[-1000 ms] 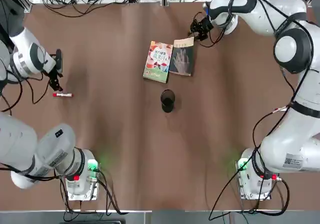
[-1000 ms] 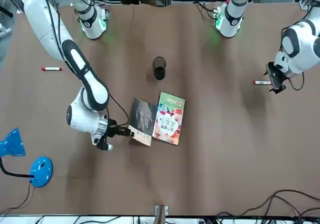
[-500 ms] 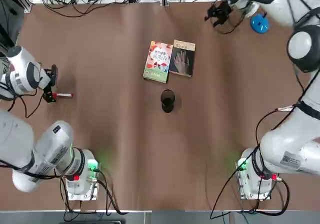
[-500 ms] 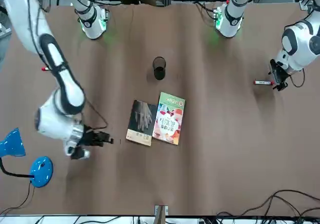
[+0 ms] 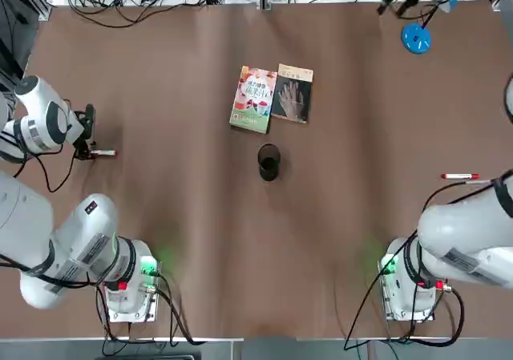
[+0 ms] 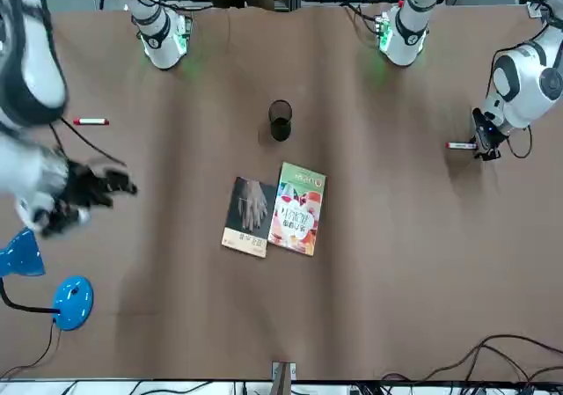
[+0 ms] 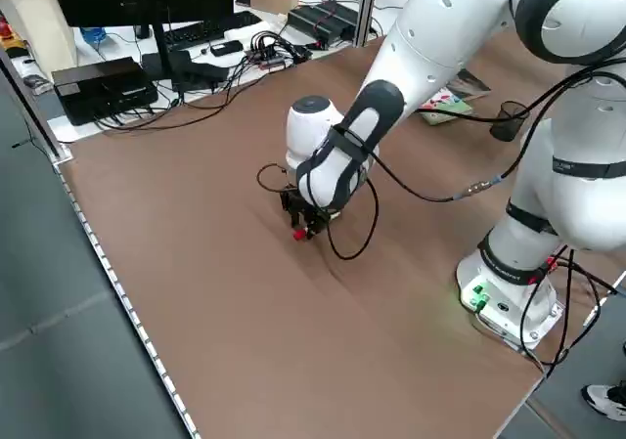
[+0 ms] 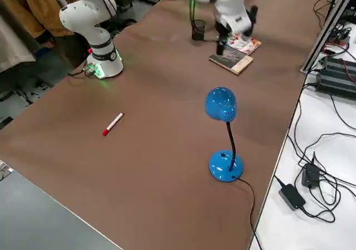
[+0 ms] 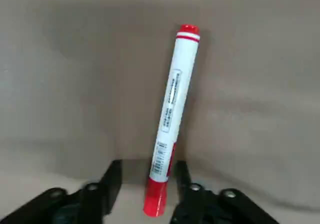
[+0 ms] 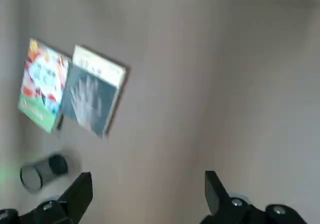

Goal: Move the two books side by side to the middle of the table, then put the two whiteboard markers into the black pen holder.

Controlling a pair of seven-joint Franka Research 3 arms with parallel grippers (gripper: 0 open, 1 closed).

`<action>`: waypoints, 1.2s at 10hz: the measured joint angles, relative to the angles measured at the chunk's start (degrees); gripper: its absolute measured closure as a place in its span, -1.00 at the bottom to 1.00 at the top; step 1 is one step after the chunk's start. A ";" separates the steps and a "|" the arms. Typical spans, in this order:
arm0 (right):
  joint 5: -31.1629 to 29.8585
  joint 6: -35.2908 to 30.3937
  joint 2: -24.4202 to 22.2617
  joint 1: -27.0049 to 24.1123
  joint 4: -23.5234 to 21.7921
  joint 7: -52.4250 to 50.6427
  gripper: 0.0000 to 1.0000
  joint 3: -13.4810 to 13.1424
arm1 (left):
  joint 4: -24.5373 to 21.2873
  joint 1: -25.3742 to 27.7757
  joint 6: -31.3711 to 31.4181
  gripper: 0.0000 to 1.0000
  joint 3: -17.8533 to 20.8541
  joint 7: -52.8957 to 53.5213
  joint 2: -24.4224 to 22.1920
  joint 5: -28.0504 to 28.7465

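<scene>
Left gripper (image 9: pixel 150 181): fingers apart, straddling the red cap of the left marker (image 9: pixel 172 104). Centre before you close. Right gripper (image 10: pixel 150 184), far right: fingers wide apart.

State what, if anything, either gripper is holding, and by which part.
Nothing is held. At the table's left, the left gripper has its open fingers astride a marker's red cap; the open right gripper is at the far right.
</scene>
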 joint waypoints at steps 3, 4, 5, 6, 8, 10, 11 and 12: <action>-2.33 -7.90 -9.02 -7.70 -1.72 -17.05 -0.98 -0.26 | 0.18 0.00 -0.03 0.65 -0.29 0.00 -0.08 0.10; -3.09 -7.96 -9.43 -11.06 -3.04 -24.30 -0.98 -0.37 | 0.38 -0.01 -0.06 0.65 -1.12 0.04 -0.35 0.19; -4.43 -7.64 -9.31 -14.50 -4.80 -31.00 -0.98 -0.49 | 1.15 0.03 -1.03 0.65 -2.80 0.09 -1.57 0.23; -5.55 -6.71 -9.33 -17.22 -7.04 -35.71 -0.98 -0.57 | 2.85 0.08 -4.58 0.65 -5.42 0.10 -3.98 0.24; -6.03 0.78 -10.32 -20.59 -14.10 -44.55 -0.98 -0.52 | 8.71 -0.05 -17.08 0.65 -13.35 -1.18 -9.92 0.23; -6.28 11.80 -12.09 -23.91 -24.77 -52.79 -0.98 -0.50 | 14.19 -1.24 -29.26 0.65 -23.08 -10.54 -14.12 0.15; -6.40 17.62 -12.40 -25.57 -29.48 -57.23 -0.98 -0.49 | 16.17 -4.79 -34.90 0.65 -26.11 -17.56 -15.42 0.15; -6.48 23.71 -12.46 -27.15 -33.77 -62.95 -0.98 -0.50 | 17.41 -9.87 -39.10 0.65 -27.44 -24.36 -16.71 0.14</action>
